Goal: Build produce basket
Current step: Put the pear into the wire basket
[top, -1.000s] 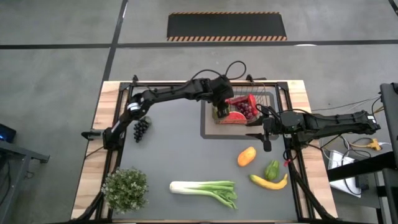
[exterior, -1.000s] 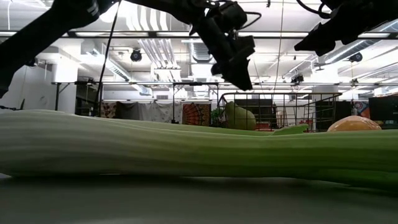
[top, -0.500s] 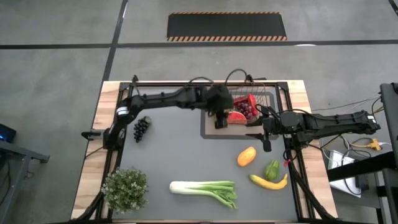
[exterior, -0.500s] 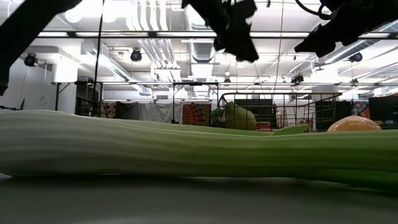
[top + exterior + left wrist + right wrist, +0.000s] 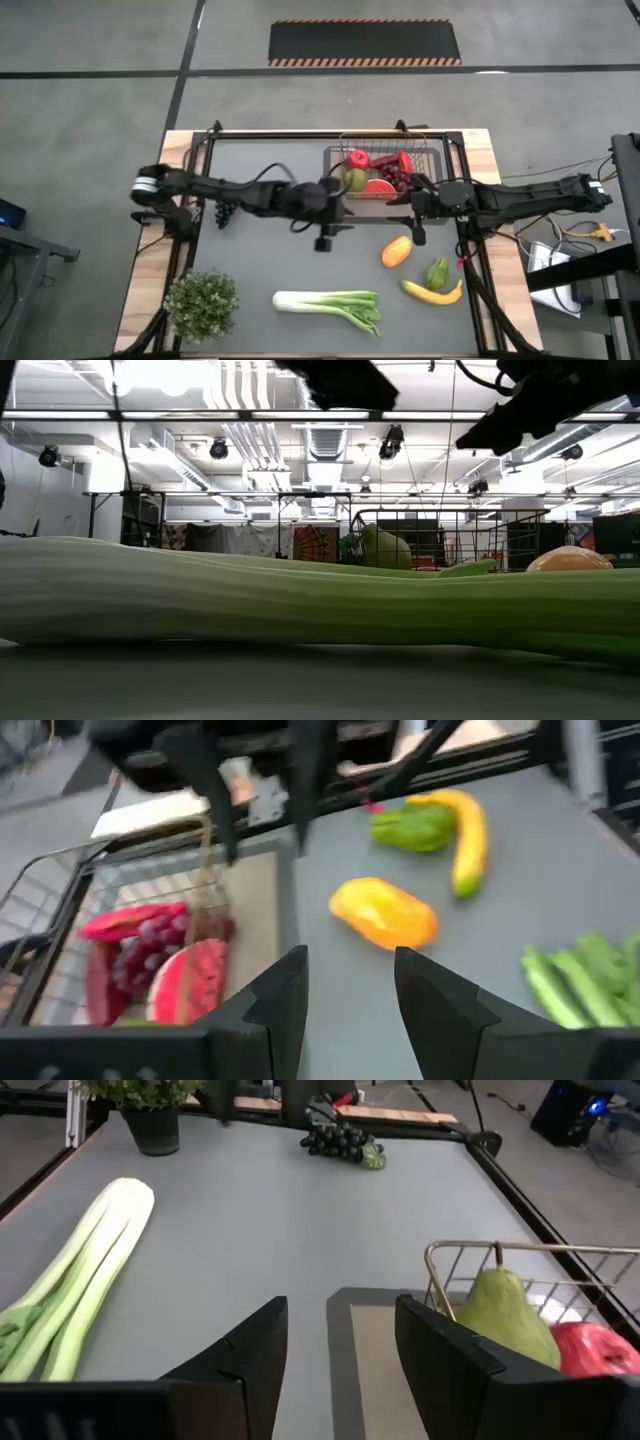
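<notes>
Two arms reach toward the table's middle in the high view. The left gripper [image 5: 322, 240] hangs beside the wire basket [image 5: 432, 156], and the right gripper [image 5: 418, 235] hovers just off the basket's other near corner. In the basket lie a red apple [image 5: 357, 158], a green pear [image 5: 355, 180], a watermelon slice [image 5: 379, 186] and purple grapes [image 5: 396, 178]. An orange mango [image 5: 396, 250] lies between the two grippers and nearer the right one; past it lie a green pepper [image 5: 437, 272] and a banana [image 5: 433, 293]. A leek [image 5: 330, 305] lies beyond the left gripper, with a potted plant [image 5: 201, 304] farther off, and a second bunch of grapes [image 5: 227, 207] sits beside the left arm.

Low view: the leek [image 5: 300, 603] fills the foreground; behind it stand the basket [image 5: 445, 538] with the pear [image 5: 385, 547] inside, and the mango [image 5: 567, 559].

Left wrist view: the left gripper [image 5: 349, 990] is spread open, holding nothing. Ahead of its fingers lie the mango [image 5: 384, 913], pepper [image 5: 415, 826] and banana [image 5: 466, 838]; to one side, the basket [image 5: 60, 890] holds the watermelon slice [image 5: 188, 977].

Right wrist view: the right gripper [image 5: 335, 1345] is likewise parted and empty. The basket's rim [image 5: 500, 1247] sits just beside one finger, with the pear [image 5: 507, 1318] and apple [image 5: 593, 1351] inside; the leek [image 5: 75, 1275], loose grapes [image 5: 340, 1138] and plant [image 5: 150, 1100] lie farther ahead.
</notes>
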Controlling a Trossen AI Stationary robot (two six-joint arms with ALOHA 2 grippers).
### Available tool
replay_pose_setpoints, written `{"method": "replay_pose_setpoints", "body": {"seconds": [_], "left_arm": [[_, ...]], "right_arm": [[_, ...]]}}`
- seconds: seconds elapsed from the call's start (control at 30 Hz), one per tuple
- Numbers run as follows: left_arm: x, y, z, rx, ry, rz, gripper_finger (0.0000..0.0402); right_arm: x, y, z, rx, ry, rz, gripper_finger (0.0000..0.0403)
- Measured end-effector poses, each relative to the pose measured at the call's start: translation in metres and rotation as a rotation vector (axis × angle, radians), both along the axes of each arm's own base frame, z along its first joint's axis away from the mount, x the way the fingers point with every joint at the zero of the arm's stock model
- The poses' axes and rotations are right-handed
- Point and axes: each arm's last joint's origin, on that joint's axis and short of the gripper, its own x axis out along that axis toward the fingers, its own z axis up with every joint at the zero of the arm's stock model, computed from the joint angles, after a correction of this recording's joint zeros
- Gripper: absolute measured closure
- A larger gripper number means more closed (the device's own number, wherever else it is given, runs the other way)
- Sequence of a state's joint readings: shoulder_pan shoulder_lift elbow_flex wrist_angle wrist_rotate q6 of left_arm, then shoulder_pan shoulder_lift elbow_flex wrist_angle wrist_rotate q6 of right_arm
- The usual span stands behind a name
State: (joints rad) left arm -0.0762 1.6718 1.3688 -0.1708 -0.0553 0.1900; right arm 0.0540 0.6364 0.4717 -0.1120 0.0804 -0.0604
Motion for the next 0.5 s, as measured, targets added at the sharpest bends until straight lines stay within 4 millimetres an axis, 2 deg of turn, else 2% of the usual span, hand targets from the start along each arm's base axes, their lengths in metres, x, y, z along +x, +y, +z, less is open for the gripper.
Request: {"method": "replay_pose_setpoints", "body": {"seconds": [0.13,0.27,0.5], "left_arm": [[-0.03,-0.013,-0.017,-0.03,-0.095,-0.034,0.0269],[-0.056,-0.017,-0.029,-0.047,-0.201,-0.052,0.0269],[-0.092,-0.014,-0.035,-0.061,-0.328,-0.057,0.0269]], "right_arm": [[0.011,0.0,-0.003,-0.003,-0.009,-0.004,0.0245],[0.024,-0.001,0.005,-0.033,-0.028,-0.078,0.0274],[0.052,-0.006,0.027,-0.097,0.006,-0.165,0.0357]]}}
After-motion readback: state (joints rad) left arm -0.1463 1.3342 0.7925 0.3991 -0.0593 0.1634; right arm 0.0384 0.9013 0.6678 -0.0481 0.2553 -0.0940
